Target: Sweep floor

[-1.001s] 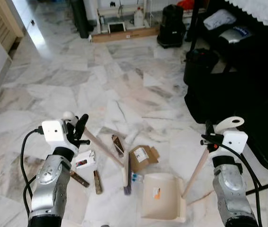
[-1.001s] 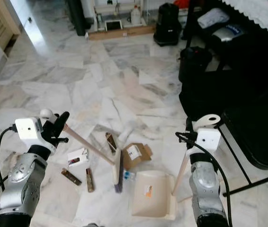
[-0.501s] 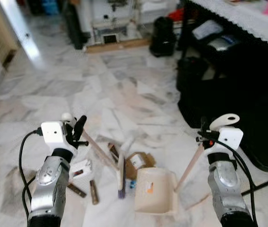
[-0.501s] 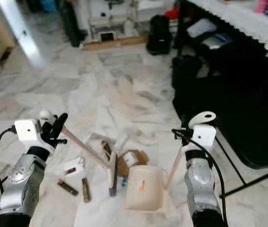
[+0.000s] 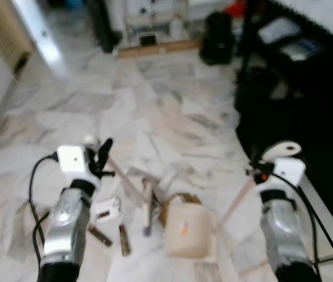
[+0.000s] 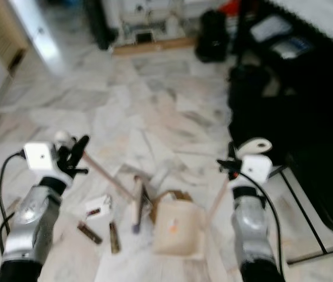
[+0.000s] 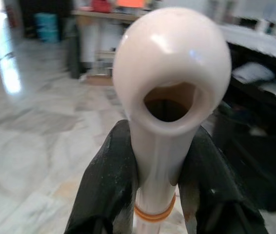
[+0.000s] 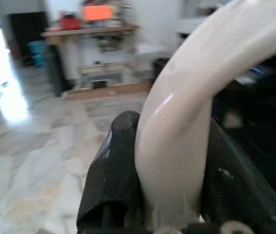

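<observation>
Compared with a second ago, the dustpan (image 5: pixel 189 230) has slid left and now sits right up against the cardboard box (image 5: pixel 175 201), covering a good part of it; the broom head (image 5: pixel 148 205) has swung a bit steeper too. The whole view has shifted and gone blurry, so the camera has moved as well.

The left tool (image 5: pixel 100 157) sits in the lower left of the frame, its two black fingers (image 7: pixel 112 187) clamped on the broom handle (image 7: pixel 163 97) just under its rounded end with the hole. The pale stick runs from there down toward lower centre, where the head stands on the marble floor (image 5: pixel 155 106).

The right tool (image 5: pixel 256 174) is at lower right, fingers (image 8: pixel 109 180) pinched tight on the dustpan handle (image 8: pixel 182 126) near its curved top. That handle slants down to the cream pan lying flat on the floor at bottom centre.

Litter is scattered between the two: a white packet (image 5: pixel 106 208) just left of the broom head, and two brown wrappers (image 5: pixel 123 239) below it near the bottom edge. Dark bags (image 5: pixel 216 35) sit along the upper right.
</observation>
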Robot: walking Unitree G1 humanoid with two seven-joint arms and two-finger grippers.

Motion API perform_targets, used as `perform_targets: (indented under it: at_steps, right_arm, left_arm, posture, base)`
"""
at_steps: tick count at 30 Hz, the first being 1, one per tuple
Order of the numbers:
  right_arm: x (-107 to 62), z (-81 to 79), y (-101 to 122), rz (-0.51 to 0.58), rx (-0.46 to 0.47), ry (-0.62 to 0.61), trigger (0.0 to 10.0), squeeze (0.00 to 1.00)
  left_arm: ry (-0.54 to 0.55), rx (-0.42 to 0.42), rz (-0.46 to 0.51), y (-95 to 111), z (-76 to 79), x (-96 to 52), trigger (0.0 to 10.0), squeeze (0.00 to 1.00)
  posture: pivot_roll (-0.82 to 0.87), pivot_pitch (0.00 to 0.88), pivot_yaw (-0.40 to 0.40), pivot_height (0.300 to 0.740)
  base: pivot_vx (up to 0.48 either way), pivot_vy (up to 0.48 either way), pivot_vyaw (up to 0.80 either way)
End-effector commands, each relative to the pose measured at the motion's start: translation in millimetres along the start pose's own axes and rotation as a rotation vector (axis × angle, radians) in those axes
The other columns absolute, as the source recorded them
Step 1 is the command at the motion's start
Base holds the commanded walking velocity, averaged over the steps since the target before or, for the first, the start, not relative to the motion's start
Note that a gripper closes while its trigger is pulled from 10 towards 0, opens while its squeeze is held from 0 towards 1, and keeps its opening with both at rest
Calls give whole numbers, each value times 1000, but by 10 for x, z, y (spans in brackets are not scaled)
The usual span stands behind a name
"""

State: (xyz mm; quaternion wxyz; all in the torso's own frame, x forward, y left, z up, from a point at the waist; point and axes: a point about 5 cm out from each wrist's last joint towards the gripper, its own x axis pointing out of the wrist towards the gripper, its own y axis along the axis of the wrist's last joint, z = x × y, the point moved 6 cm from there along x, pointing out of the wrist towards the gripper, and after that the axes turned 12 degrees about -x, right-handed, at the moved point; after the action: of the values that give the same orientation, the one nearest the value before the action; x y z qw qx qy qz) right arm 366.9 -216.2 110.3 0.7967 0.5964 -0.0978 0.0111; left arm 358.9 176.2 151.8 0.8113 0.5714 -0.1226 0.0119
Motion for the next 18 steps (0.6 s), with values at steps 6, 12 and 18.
perform_targets:
  at_steps: [6, 12, 18]
  right_arm:
    - [15, -62, 76, 37, 10, 11, 10000, 0]
    - [-16, -16, 15, 20, -5, 1, 10000, 0]
    - [-61, 66, -66, -2, -27, -33, 10000, 0]
  left_arm:
    - [5, 31, 37, 97, -48, -20, 10000, 0]
    - [9, 38, 22, 66, -62, -60, 10000, 0]
    - [11, 40, 8, 64, -83, -116, 10000, 0]
  posture:
    - [20, 77, 63, 740]
    - [26, 96, 65, 740]
    - [30, 129, 81, 740]
  base:
    - [0, 0, 0]
    - [0, 0, 0]
    - [0, 0, 0]
